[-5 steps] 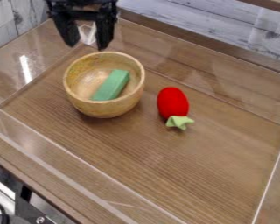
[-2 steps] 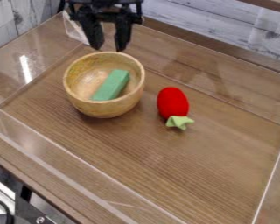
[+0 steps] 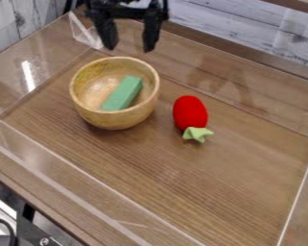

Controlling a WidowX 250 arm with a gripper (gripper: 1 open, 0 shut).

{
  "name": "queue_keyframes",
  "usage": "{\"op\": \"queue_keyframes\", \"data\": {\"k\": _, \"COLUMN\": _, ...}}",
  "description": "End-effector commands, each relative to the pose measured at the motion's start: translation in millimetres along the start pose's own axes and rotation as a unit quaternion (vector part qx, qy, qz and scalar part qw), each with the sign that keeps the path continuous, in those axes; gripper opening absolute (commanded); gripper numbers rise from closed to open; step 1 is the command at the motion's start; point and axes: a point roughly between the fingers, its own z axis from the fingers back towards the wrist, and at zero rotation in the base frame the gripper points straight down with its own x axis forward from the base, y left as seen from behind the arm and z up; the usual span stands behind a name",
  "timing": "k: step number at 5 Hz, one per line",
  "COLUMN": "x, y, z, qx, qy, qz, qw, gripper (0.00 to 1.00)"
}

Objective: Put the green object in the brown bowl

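Inside the brown bowl (image 3: 80, 103), the green object (image 3: 122, 93) lies unheld, and the end effector (image 3: 128, 42), its fingers now spread wider than a moment ago, stands behind the rim (placement, in my judgement, complete).

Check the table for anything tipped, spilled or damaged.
Nothing stands out: the bowl sits upright with the green block inside, and the strawberry toy lies beside it. No spill or damage shows.

Dark robot arm, two blocky dark fingers (image 3: 151, 40)
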Motion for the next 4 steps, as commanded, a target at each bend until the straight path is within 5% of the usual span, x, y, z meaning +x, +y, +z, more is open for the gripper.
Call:
{"op": "queue_keyframes", "data": {"k": 1, "x": 3.9, "y": 3, "z": 23.0, "qx": 0.000, "qy": -0.032, "qz": 0.011, "qw": 0.9994, "gripper": 1.00}}
{"op": "queue_keyframes", "data": {"k": 2, "x": 2.7, "y": 11, "z": 25.0, "qx": 0.002, "qy": -0.025, "qz": 0.025, "qw": 0.9994, "gripper": 1.00}}
{"op": "queue_keyframes", "data": {"k": 4, "x": 17.8, "y": -3, "z": 20.3, "qx": 0.001, "qy": -0.005, "qz": -0.081, "qw": 0.9967, "gripper": 1.00}}
